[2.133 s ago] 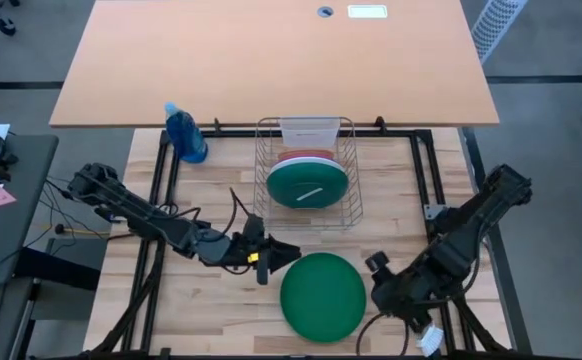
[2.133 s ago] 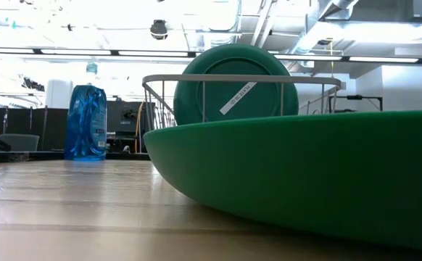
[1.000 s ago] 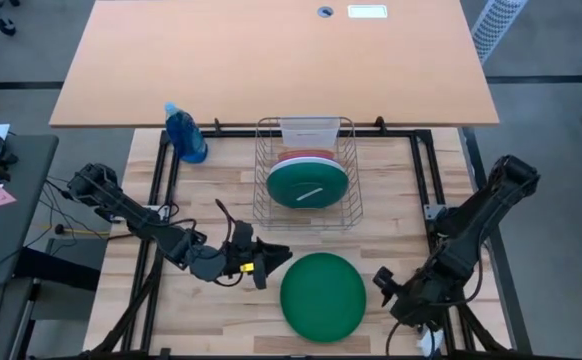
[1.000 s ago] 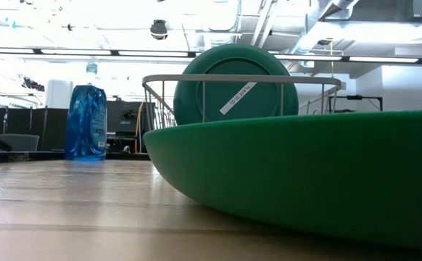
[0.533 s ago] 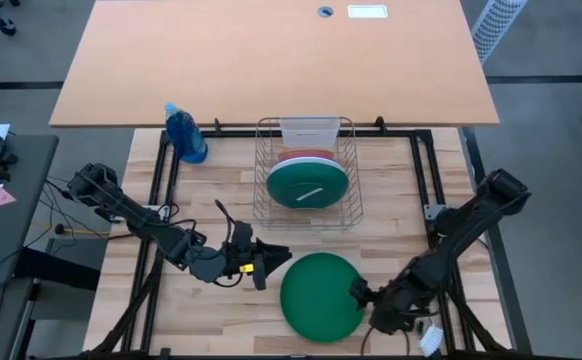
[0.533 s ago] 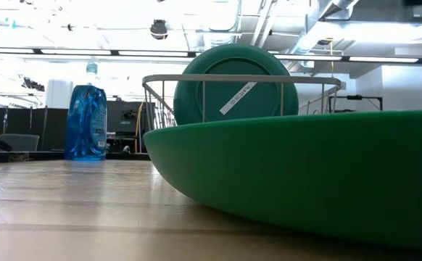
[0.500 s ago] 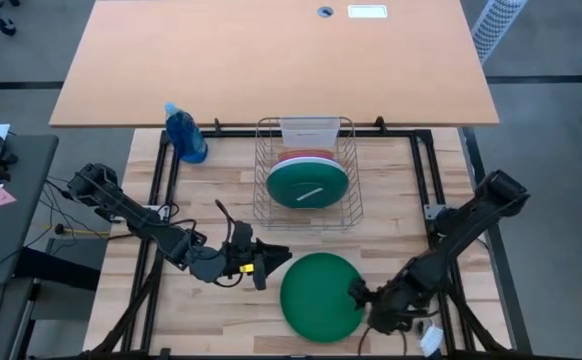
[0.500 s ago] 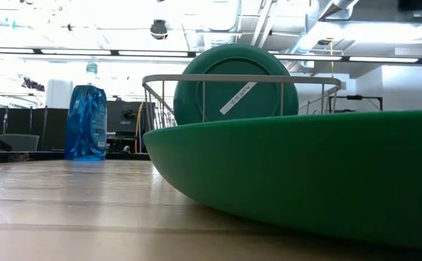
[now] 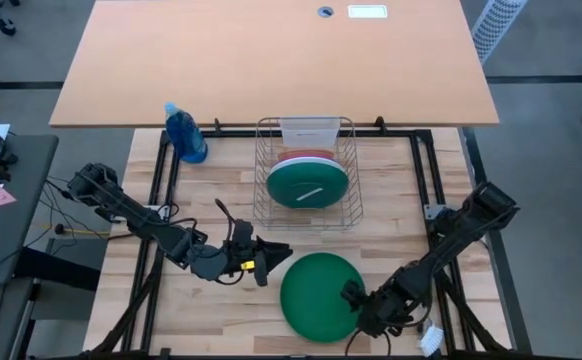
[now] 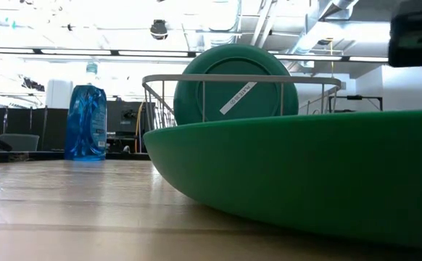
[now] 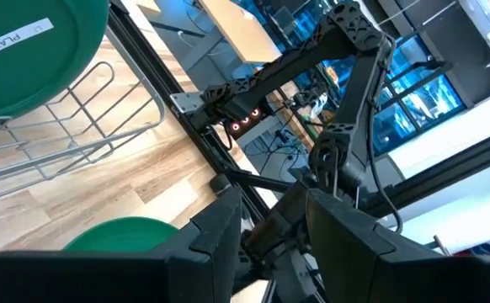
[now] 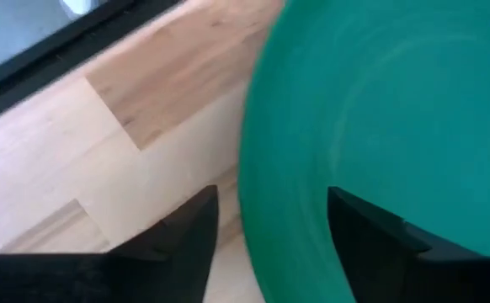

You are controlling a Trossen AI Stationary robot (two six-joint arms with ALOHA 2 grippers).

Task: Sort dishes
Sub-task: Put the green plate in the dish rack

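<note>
We see the right gripper [image 9: 354, 296], fingers spread, straddling the flat dark green plate's [image 9: 316, 295] rim; left gripper [image 9: 276, 252] open nearby.

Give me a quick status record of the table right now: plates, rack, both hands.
Loose plate: green plate flat on the wood table, near edge.
Rack: wire dish rack behind it, holding another green plate with a label upright in front, an orange and a white plate edge behind.
Right hand: right hand open at the loose plate's right rim, fingers straddling the edge.
Left hand: left hand open, just left of the loose plate, not touching.
Other: blue dish soap bottle at the far left corner.
</note>
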